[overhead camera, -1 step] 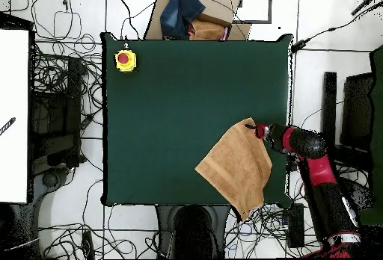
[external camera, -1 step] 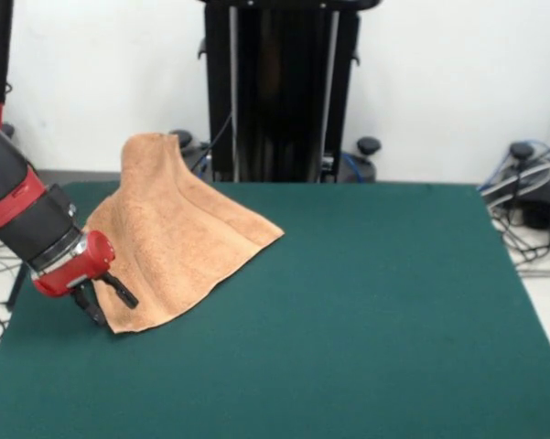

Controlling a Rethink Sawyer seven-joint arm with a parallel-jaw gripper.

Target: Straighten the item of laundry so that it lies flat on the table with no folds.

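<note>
You see the dark green table (external camera, -1 step: 366, 311) filling most of the front view, with the tan towel (external camera, -1 step: 178, 233) at its left side, humped and creased, its far end draped past the table's back edge. At lower left, the gripper (external camera, -1 step: 108, 302) spreads its fingers at the towel's near corner, gripping nothing you can make out.
</note>
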